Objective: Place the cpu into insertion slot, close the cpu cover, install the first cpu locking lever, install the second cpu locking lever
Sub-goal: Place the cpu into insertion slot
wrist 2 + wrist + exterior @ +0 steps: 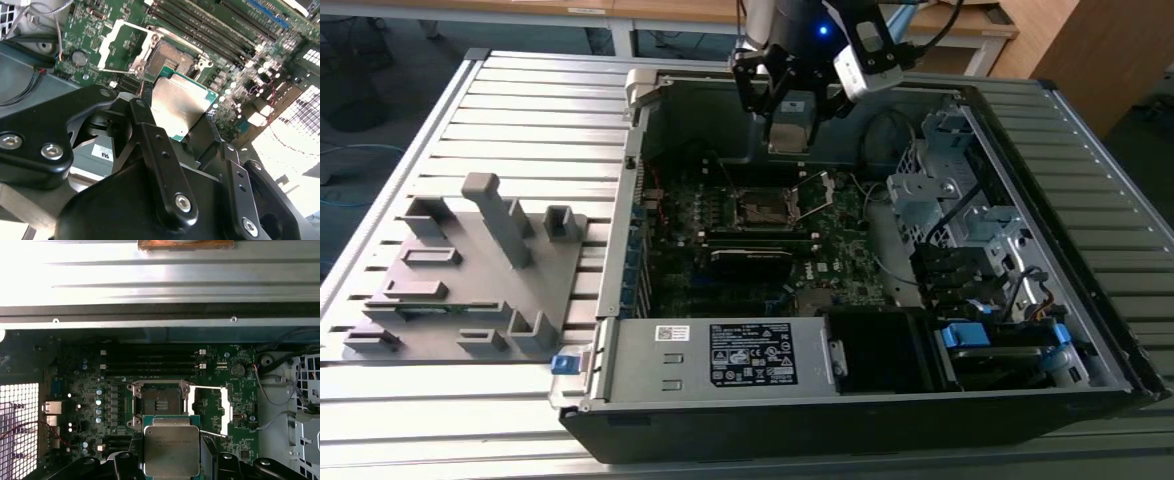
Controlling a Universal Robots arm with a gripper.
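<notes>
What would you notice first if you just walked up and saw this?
A shiny square cpu, pinched in the black end effector above the green motherboard. Close by sits the bare insertion slot, its silvery cpu cover flipped open beside it.

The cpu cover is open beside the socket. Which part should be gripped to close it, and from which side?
Probably the free edge of the cpu cover, far from the insertion slot, approached from above. Its centre is cut out, so only the thin rim offers a hold.
</notes>
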